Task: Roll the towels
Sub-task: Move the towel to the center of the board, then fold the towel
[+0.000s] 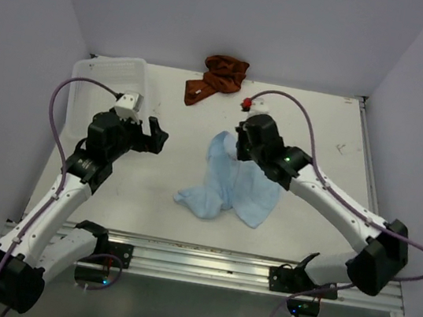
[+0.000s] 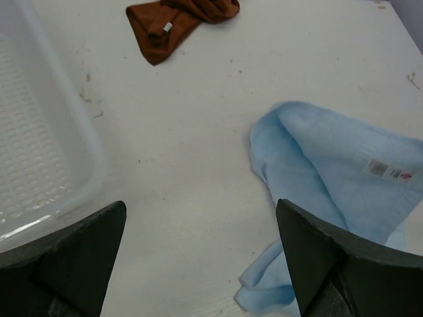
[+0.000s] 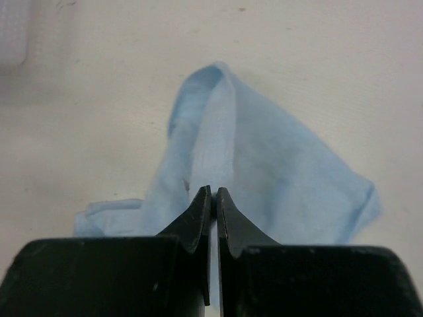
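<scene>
A clear plastic bin (image 1: 108, 75) with a bumpy floor sits at the far left of the white table (image 1: 320, 127). Just beside it hangs the left claw (image 1: 153, 135), with its two dark fingers wide apart and nothing in them. A soft brown towel (image 1: 217, 78) lies bunched at the back. In the middle lies the fuzzy blue towel (image 1: 231, 185), all crumpled. The right claw (image 3: 213, 195) is pinched together on a raised fold of it.

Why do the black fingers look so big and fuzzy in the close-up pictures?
Left wrist view: the left gripper sits by the lens, so its fingers look huge and soft-edged. Right wrist view: the right gripper is close and dark, the blue towel beyond slightly soft. Top view: even light, faint shadows.
</scene>
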{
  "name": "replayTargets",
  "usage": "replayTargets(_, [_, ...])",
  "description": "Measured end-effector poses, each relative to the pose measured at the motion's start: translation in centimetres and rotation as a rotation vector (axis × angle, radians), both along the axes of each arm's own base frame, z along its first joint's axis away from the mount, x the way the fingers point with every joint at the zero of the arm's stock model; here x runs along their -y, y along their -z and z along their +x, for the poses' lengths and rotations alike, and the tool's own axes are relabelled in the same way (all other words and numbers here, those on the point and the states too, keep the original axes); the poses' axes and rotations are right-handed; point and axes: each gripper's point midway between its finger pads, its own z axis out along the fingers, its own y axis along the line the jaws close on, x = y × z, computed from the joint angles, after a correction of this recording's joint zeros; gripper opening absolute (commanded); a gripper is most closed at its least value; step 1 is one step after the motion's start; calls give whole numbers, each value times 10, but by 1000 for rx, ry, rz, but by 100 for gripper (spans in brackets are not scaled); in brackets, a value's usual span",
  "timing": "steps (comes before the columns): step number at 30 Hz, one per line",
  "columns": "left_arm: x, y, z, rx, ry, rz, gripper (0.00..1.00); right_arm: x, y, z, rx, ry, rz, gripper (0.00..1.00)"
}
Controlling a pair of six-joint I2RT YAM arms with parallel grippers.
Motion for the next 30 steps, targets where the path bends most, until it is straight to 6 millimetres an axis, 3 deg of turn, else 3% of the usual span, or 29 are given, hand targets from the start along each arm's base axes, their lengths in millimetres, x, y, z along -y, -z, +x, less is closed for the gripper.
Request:
replayTargets(3, [14, 16, 0, -64, 66, -25, 98, 70, -15, -1, 38, 155, 37, 0])
replayTargets(6, [28, 25, 0, -110, 122, -60, 90, 141, -24, -8, 91, 338, 39, 0])
replayTargets(10, [44, 42, -1, -182, 168, -103, 81, 196, -14, -32, 110, 476, 11, 0])
replayTargets(16, [72, 80, -27, -299, 223, -121, 78, 232, 18, -44, 32, 608, -55, 0])
replayTargets(21, [101, 121, -75, -392, 318, -117, 77, 249, 30, -43, -9, 681, -39, 0])
replayTargets(26, [108, 160, -112, -452, 363, -118, 75, 249, 40, -43, -45, 680, -11, 0])
replayTargets(30, [108, 172, -120, -446, 368, -117, 72, 244, 43, -43, -60, 658, 7, 0])
